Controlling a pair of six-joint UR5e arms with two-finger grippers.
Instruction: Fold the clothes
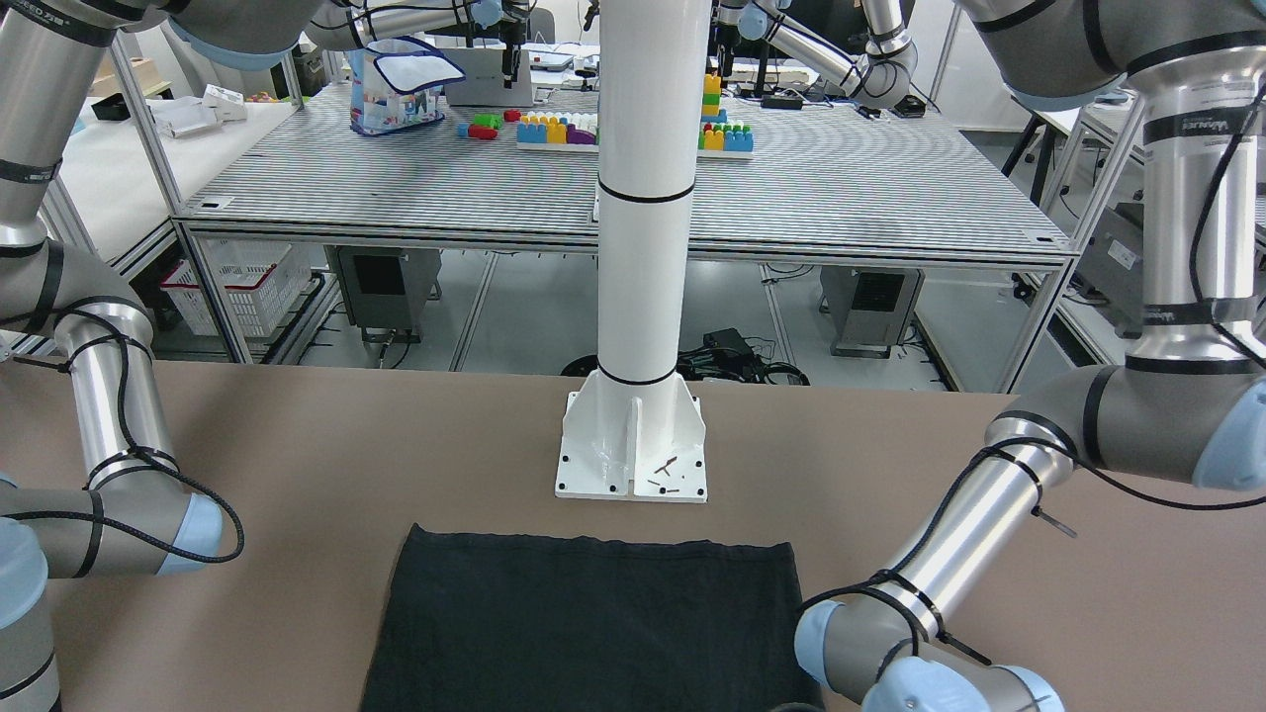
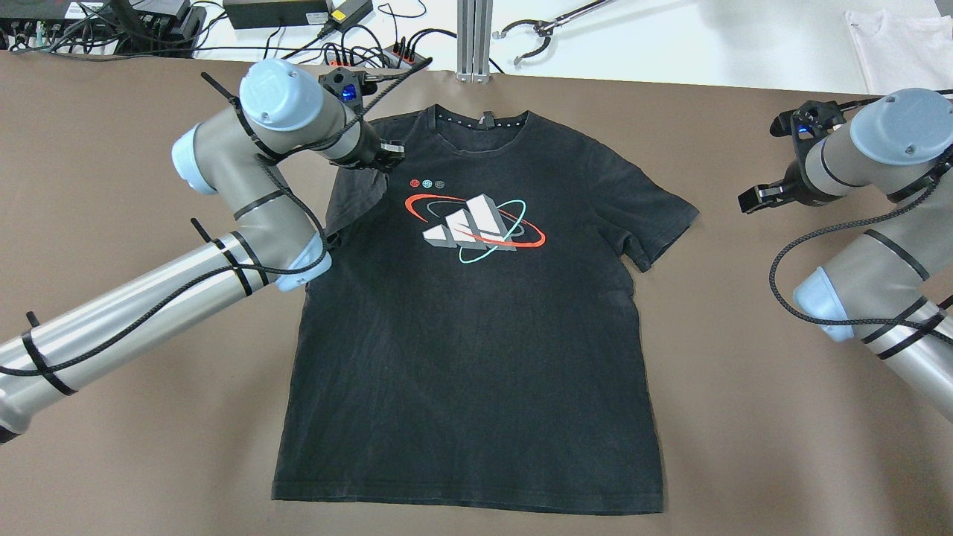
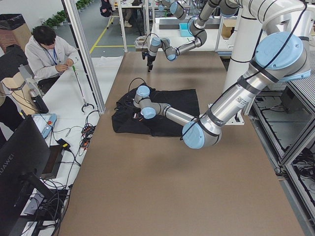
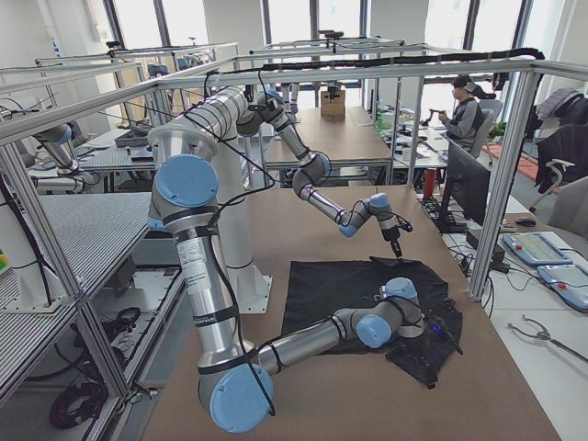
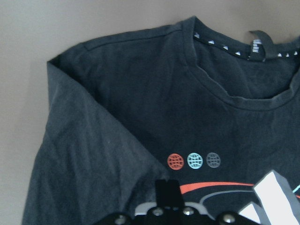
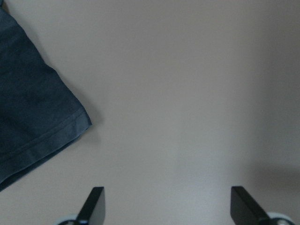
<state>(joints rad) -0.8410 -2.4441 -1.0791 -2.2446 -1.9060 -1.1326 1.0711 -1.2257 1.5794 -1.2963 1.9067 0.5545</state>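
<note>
The black T-shirt [image 2: 476,335] lies face up on the brown table [image 2: 744,372]. Its long axis runs from the collar [image 2: 480,123] at the far edge back to the hem nearest my base. Its left sleeve [image 2: 357,201] is doubled in over the chest, and my left gripper [image 2: 387,152] holds up that fold, beside the print [image 2: 476,227]. My left wrist camera shows its fingers drawn together into one dark tip. The sleeve's cloth is pinched there, lifted up to the fingertips. The right sleeve [image 2: 655,216] is spread outward, so I judge the next fold turns on it. It lies just inward of my right gripper [image 2: 763,197], which is the nearer of my two and hangs over bare table with its fingers wide apart and nothing between them. The right wrist camera shows only the sleeve's stitched corner, at the upper left, off to one side of the fingers rather than between them, so I would have to shift toward the shirt before closing. The front-facing camera shows neither gripper, only the hem end of the shirt near the white pillar [image 1: 643,198]. The overhead view alone shows the whole garment and both sleeves.
</note>
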